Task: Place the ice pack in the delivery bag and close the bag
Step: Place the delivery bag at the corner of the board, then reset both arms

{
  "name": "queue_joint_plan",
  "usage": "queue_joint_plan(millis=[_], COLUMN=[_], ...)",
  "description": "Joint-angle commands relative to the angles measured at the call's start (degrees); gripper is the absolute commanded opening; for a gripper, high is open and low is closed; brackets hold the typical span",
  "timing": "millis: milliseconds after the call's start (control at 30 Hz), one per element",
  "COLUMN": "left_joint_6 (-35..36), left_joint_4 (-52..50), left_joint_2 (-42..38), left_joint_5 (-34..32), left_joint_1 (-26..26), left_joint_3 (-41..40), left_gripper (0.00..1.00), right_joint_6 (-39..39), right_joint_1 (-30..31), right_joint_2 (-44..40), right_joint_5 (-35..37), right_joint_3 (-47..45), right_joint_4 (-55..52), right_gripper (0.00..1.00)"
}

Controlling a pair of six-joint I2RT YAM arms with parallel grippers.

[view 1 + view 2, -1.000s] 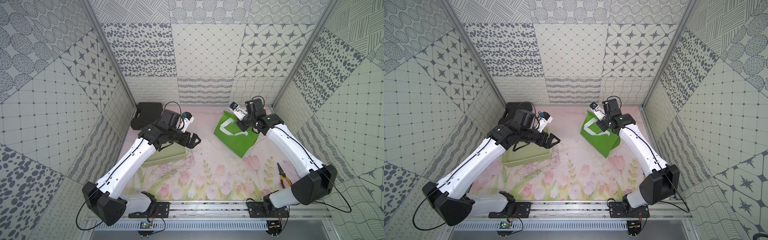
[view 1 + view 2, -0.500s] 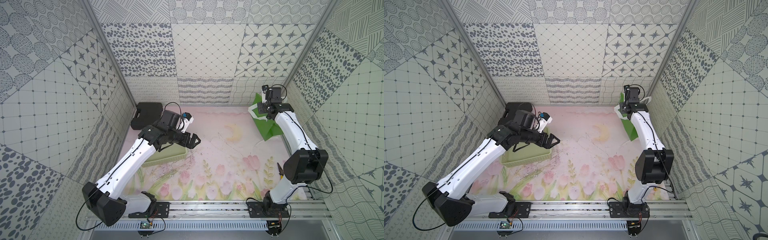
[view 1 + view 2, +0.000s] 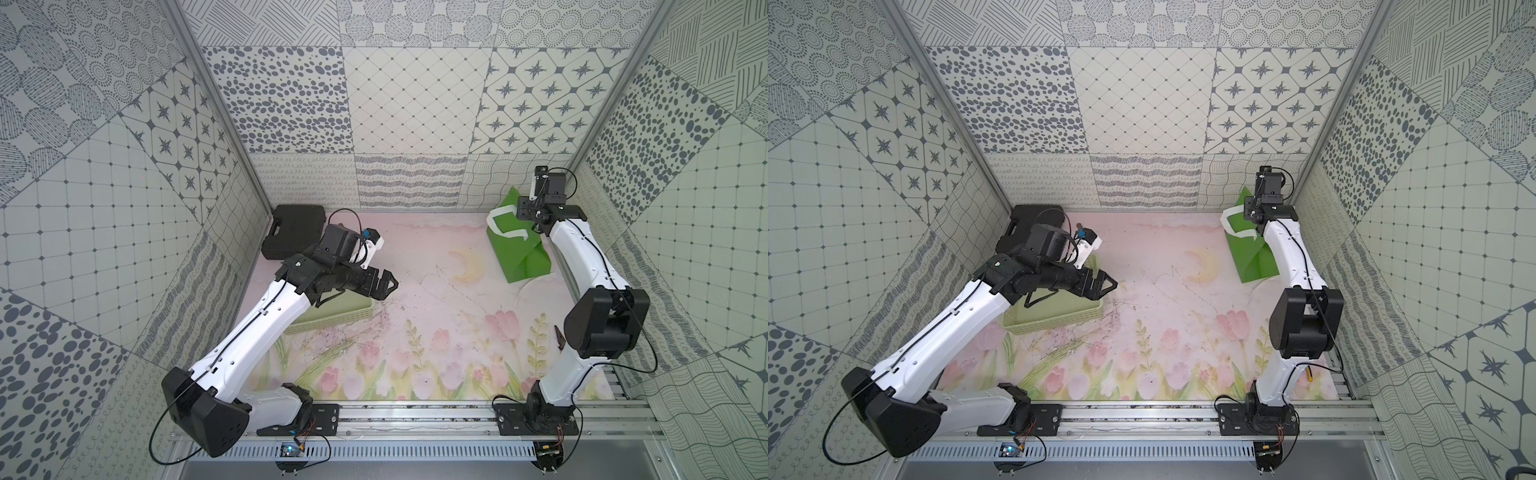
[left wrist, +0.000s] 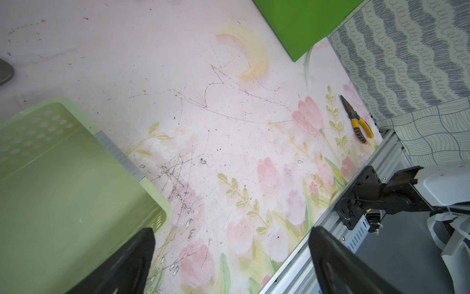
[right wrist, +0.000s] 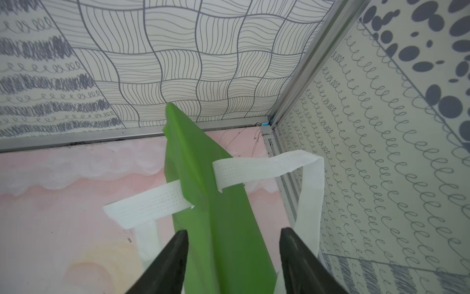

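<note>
At the far left a black case (image 3: 291, 224) lies by the back wall. In front of it a pale green basket (image 3: 332, 320) sits on the flowered table (image 3: 415, 324), under the left arm. The left fingers (image 3: 384, 284) hang over the basket's right rim, spread wide and holding nothing. The ice pack shows in no view, and the part of the basket seen from the left wrist looks bare, so I cannot say where it lies.

In the far right corner the green bag (image 3: 519, 257) stands upright with its mouth shut and a white strap (image 5: 267, 165) flopped across it. The right fingers (image 5: 234, 230) stand apart astride its top fold without pinching it. That fold runs straight away from them toward the corner. The right arm is much the nearer to the bag, which probably needs opening first. Yellow-handled pliers (image 4: 358, 122) lie near the front right edge. No brand or writing can be read.
</note>
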Motion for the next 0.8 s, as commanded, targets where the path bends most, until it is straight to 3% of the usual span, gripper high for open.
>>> queue_joint_plan(millis=[0, 100, 167, 200, 367, 500, 633, 767], left_joint_6=[-2.51, -5.03, -7.11, -8.35, -12.52, -8.77, -2.92, 0.49], left_joint_4=[3.23, 4.21, 5.86, 6.78, 18.44, 35.13, 50.39, 64.12], left_joint_2=[0.17, -0.06, -0.84, -1.28, -5.55, -8.02, -6.02, -1.84], left_joint_5=[-8.03, -13.73, -17.44, -19.30, -25.62, -29.48, -32.09, -32.79], left_joint_1=[0.89, 2.94, 5.42, 6.41, 14.77, 17.63, 18.19, 18.31], left_joint_3=[-0.65, -2.39, -5.10, -6.70, -20.88, -34.85, -44.75, -49.54], left_gripper=[0.99, 0.99, 0.99, 0.99, 0.99, 0.99, 0.99, 0.99], right_joint_6=[0.60, 0.13, 0.19, 0.51, 3.71, 7.14, 7.05, 5.09], right_joint_1=[0.89, 2.49, 3.48, 3.95, 6.48, 7.15, 7.41, 7.41], right_joint_2=[-10.23, -19.41, -25.68, -28.13, -39.66, -44.63, -43.36, -37.02], right_joint_5=[-2.95, -6.71, -10.47, -11.45, -13.49, -11.01, -6.81, -3.17], right_joint_3=[-6.07, -16.38, -24.05, -26.94, -45.27, -59.38, -70.01, -73.36], right_joint_4=[4.79, 9.08, 11.41, 11.84, 17.98, 26.50, 38.77, 50.81], right_gripper=[0.70, 0.82, 0.97, 0.98, 0.98, 0.98, 0.98, 0.98])
